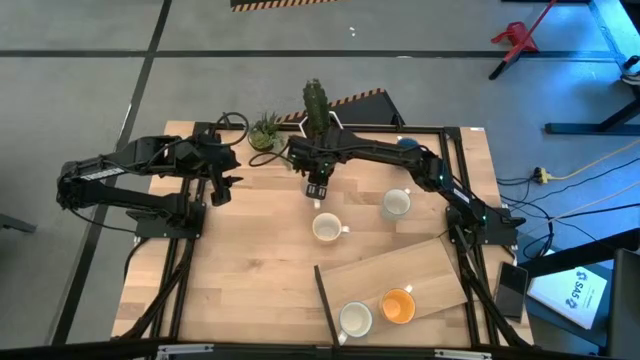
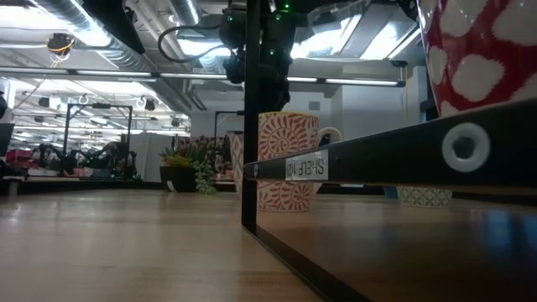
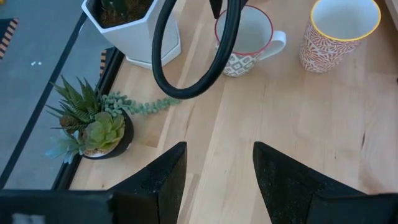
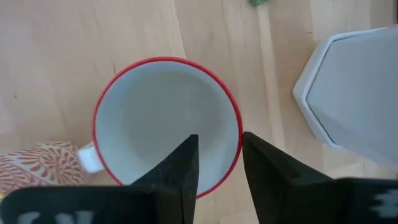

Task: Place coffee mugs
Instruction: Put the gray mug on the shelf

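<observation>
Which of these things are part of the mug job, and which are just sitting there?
On the job: red-rimmed mug under the right end effector; patterned mug; pale mug beside it; white mug and orange mug on the wooden board. Left end effector waits at the table's left.

Lying about: hexagonal cactus pot; small succulent.

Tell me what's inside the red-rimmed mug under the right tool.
The red-rimmed mug looks empty: bare white wall and bottom. The right tool covers part of its near rim and inside.
</observation>
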`<action>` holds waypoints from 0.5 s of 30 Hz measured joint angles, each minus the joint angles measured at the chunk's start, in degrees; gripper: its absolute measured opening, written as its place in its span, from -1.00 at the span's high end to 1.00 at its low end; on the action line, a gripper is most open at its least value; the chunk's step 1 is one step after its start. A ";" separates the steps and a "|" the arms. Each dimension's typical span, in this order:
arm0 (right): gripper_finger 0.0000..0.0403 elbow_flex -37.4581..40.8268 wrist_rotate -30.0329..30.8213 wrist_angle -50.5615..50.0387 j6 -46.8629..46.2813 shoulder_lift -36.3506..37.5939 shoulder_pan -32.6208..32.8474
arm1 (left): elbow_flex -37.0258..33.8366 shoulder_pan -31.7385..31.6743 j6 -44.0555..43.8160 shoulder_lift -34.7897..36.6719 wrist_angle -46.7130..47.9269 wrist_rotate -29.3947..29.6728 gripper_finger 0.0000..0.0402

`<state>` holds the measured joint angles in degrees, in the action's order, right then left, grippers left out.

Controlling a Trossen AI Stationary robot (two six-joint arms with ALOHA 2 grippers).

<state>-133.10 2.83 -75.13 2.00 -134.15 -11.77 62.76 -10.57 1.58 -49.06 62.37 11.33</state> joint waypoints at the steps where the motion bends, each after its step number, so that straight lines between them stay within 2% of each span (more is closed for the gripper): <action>1: 0.45 0.47 0.07 0.17 0.00 0.02 -0.01 | 0.00 0.00 0.00 0.00 0.00 0.03 0.11; 12: 0.45 8.13 -0.86 1.78 -0.20 0.02 -0.01 | 0.00 -0.01 0.06 0.00 -0.02 0.52 0.11; 15: 0.54 8.24 -1.37 1.75 -0.34 0.02 -0.27 | 0.00 0.00 0.20 0.00 -0.02 1.24 0.11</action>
<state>-124.86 1.46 -73.39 1.66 -134.13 -12.04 62.76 -10.57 1.78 -49.06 62.35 12.57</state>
